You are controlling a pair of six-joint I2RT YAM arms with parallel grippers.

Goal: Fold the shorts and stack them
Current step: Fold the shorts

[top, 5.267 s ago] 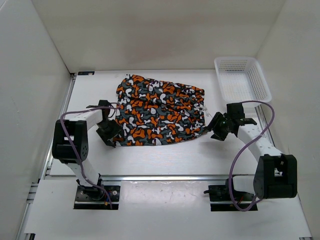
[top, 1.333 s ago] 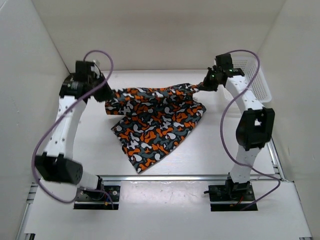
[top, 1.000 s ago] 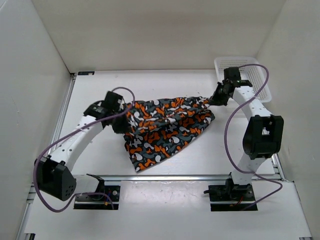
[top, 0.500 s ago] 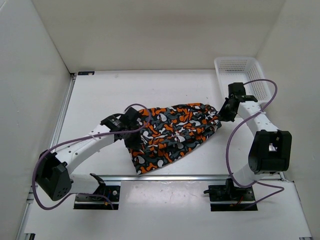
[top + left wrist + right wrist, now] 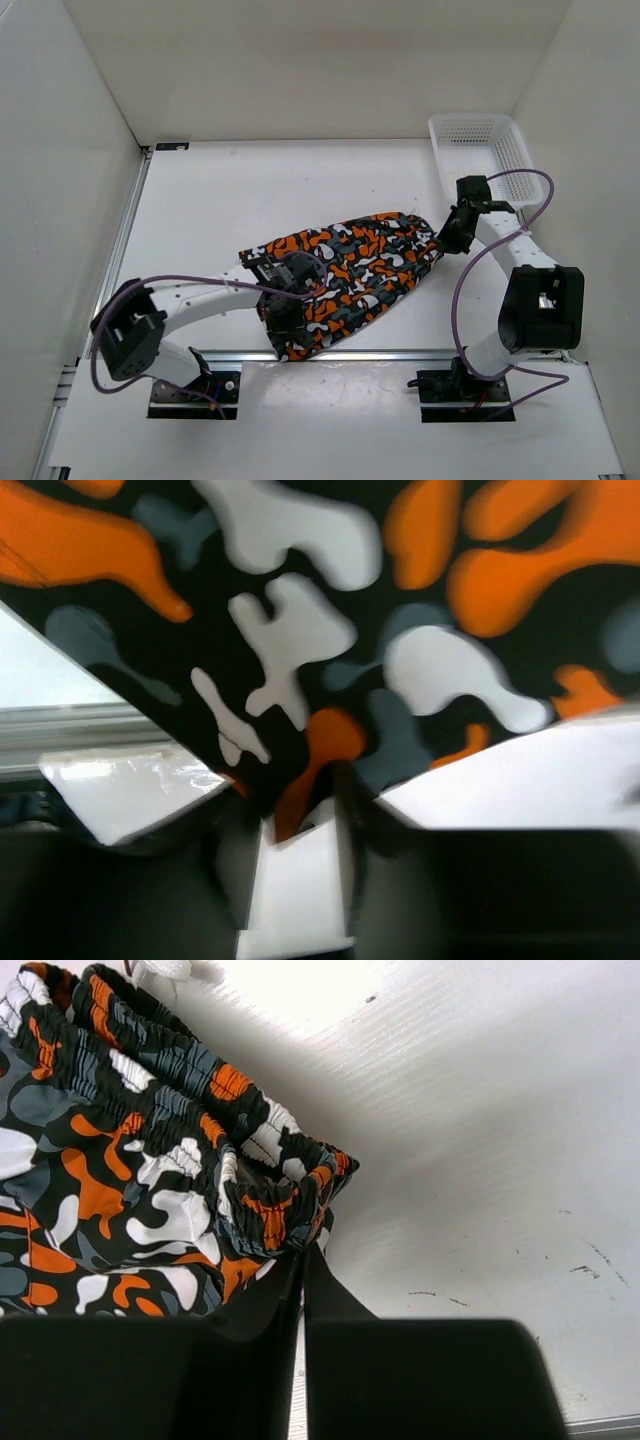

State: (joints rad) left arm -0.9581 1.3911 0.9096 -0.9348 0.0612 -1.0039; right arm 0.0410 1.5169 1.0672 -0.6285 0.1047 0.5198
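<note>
Shorts [image 5: 352, 262] are lying slantwise on the table [image 5: 200, 210], near centre-front. I am seeing the left gripper [image 5: 287, 318] opening at their near corner, the right gripper [image 5: 449, 233] clamping the waistband end, near the white basket [image 5: 440, 160].

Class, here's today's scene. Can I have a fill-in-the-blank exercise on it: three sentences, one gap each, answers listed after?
1. The shorts are printed in black, grey, white and ___.
2. The basket stands in the far ___ corner of the table.
3. The right gripper pinches the shorts by their elastic ___.

Missing words: orange; right; waistband.
</note>
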